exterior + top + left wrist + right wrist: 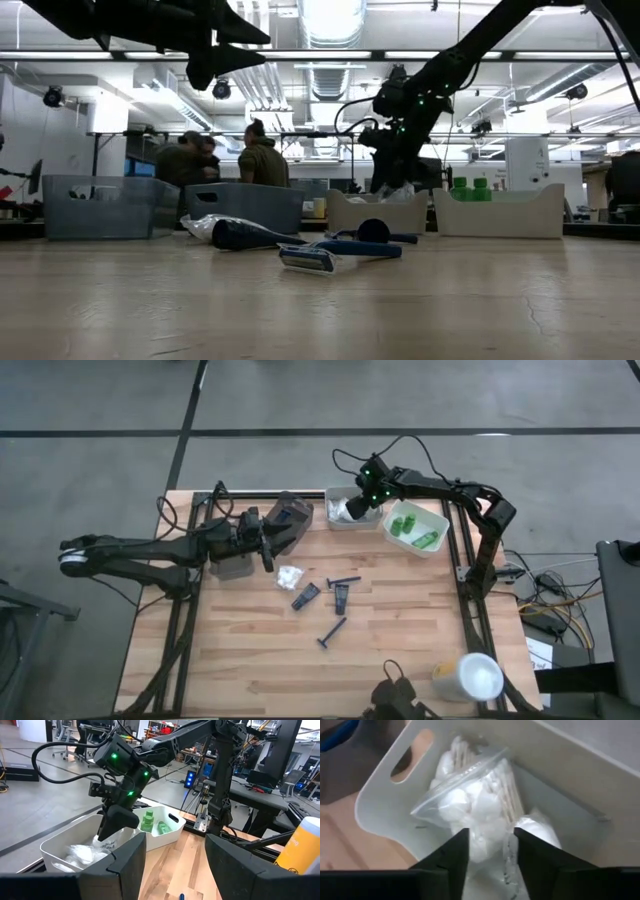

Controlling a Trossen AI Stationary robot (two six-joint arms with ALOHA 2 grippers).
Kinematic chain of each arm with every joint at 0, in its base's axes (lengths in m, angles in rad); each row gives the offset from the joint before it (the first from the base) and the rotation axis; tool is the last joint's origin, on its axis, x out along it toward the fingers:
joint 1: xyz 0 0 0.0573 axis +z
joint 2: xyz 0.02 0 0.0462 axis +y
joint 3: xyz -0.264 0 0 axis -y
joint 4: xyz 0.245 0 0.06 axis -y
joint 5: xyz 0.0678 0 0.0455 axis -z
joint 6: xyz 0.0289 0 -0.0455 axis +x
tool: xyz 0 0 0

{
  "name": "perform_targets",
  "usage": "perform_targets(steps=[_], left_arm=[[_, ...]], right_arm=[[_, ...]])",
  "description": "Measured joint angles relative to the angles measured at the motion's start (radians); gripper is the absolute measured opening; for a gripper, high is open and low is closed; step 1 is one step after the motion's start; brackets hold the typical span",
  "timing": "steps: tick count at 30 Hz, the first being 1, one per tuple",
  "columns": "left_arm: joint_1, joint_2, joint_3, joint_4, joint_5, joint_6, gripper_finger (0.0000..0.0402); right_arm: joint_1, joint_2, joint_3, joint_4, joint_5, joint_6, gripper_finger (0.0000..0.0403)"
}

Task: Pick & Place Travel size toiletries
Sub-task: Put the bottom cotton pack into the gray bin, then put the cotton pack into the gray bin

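Note:
My right gripper (350,508) is open and points down into a white tray (375,800) at the table's far edge. Its fingers straddle the end of a clear packet of white cotton (475,805), which lies on other white packets. Green bottles (415,528) lie in the white tray beside it. A white packet (290,575), two dark flat tubes (305,596) (342,598) and two blue sticks (343,581) (332,632) lie flat on the bare wood. My left gripper (175,870) is open and empty. It hangs above the table (268,545) beside the dark trays. My right gripper comes at the clear packet (490,840) from above, with one finger (452,857) on each side of its near end. I cannot tell whether the fingers touch it. The packet rests in the tray.
Two dark grey trays (290,520) (235,567) stand at the far left, under and beside my left arm. A big white cup (470,675) stands near the right front corner. The middle and near part of the wood holds only the loose items. People (260,160) sit in the room beyond.

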Motion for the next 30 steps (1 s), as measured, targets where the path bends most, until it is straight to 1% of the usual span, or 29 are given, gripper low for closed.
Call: perform_targets(steps=[6, 12, 20, 26, 30], left_arm=[[0.000, 0.000, 0.000, -0.002, 0.000, 0.000, 0.0208], [-0.004, 0.000, 0.000, -0.004, 0.000, 0.000, 0.0208], [-0.004, 0.000, 0.002, -0.011, 0.001, -0.001, 0.0207], [-0.004, 0.000, 0.004, -0.015, 0.000, -0.002, 0.0207], [-0.004, 0.000, 0.030, -0.054, 0.000, 0.000, 0.0207]], right_arm=[[-0.012, -0.007, 0.000, -0.024, -0.071, -0.002, 0.0223], [-0.029, -0.056, 0.000, -0.072, -0.085, -0.024, 0.0272], [-0.028, -0.150, 0.000, -0.066, -0.086, -0.031, 0.0302], [-0.026, -0.211, 0.000, -0.094, -0.095, -0.051, 0.0313], [-0.015, -0.274, 0.000, -0.102, -0.096, -0.064, 0.0315]])
